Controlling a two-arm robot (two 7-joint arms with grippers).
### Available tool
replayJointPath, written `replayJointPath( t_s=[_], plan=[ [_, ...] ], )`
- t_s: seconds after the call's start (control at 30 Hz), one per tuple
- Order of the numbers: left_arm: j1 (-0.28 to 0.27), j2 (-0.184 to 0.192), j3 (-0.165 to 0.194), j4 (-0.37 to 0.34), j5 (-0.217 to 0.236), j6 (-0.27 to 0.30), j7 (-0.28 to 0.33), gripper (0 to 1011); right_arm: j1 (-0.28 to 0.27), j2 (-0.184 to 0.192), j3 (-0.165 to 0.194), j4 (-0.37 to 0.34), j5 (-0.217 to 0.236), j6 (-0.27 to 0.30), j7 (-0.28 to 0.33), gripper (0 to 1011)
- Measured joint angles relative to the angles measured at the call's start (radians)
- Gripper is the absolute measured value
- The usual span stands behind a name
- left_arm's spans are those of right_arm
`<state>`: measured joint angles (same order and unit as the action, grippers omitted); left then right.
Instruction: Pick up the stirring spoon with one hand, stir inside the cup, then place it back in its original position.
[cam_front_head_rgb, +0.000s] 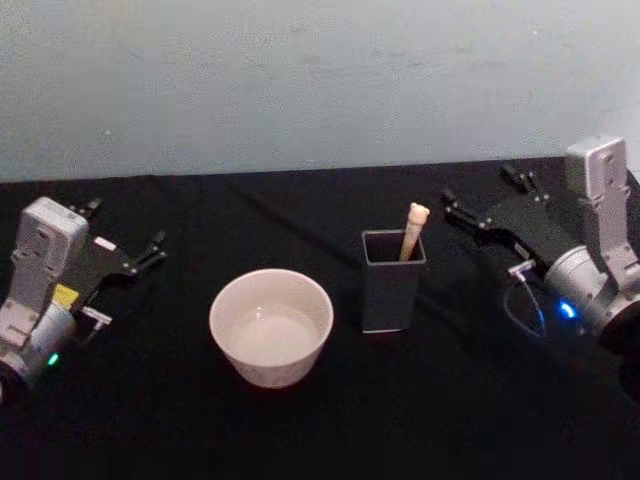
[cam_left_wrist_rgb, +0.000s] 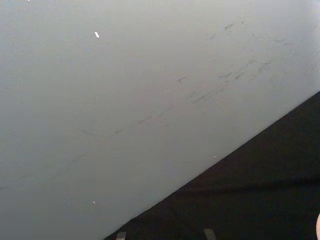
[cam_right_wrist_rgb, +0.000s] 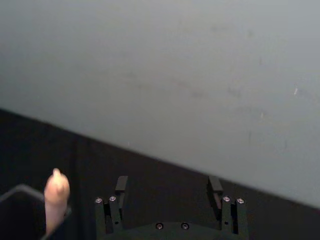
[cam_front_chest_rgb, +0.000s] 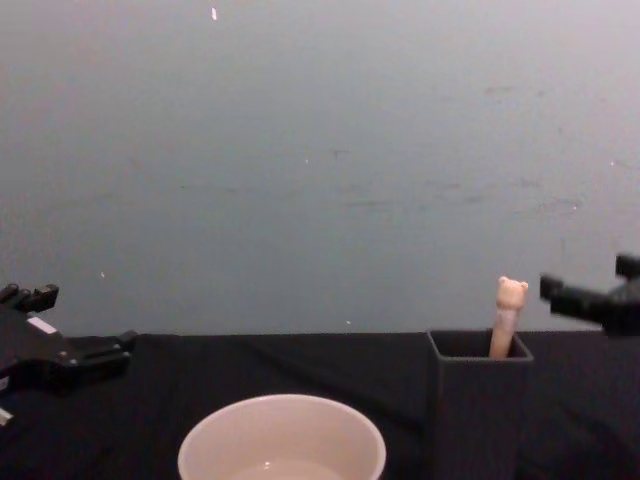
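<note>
The stirring spoon (cam_front_head_rgb: 413, 226) stands in the dark grey square holder (cam_front_head_rgb: 392, 285), its pale bear-head handle (cam_front_chest_rgb: 510, 300) sticking up above the holder (cam_front_chest_rgb: 478, 410); its bowl is hidden inside. Left of the holder sits the wide cream cup (cam_front_head_rgb: 270, 325), with its rim (cam_front_chest_rgb: 282, 440) low in the chest view. My right gripper (cam_front_head_rgb: 484, 190) hovers open to the right of the holder and a little behind it, holding nothing. In the right wrist view, the right gripper (cam_right_wrist_rgb: 168, 186) has its fingers spread, with the spoon top (cam_right_wrist_rgb: 56, 192) off to one side. My left gripper (cam_front_head_rgb: 125, 228) rests open at the far left.
A black cloth (cam_front_head_rgb: 330, 420) covers the table, with a plain grey wall (cam_front_head_rgb: 320, 80) behind it. Open cloth lies in front of the cup and holder and between the holder and the right gripper.
</note>
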<state>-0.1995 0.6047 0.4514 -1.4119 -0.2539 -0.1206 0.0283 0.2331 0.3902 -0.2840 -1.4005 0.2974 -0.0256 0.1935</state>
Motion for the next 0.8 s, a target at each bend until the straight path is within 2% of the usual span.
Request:
replayJointPath(
  t_s=[0.13,0.8],
  plan=[
    [0.0,0.0,0.0,0.0,0.0,0.0,0.0,1001,0.0,-0.01,-0.007,0.024,-0.019,0.016,-0.004,1002],
    [0.0,0.0,0.0,0.0,0.0,0.0,0.0,1001,0.001,-0.005,-0.004,0.012,-0.012,0.009,-0.003,1002]
  ],
)
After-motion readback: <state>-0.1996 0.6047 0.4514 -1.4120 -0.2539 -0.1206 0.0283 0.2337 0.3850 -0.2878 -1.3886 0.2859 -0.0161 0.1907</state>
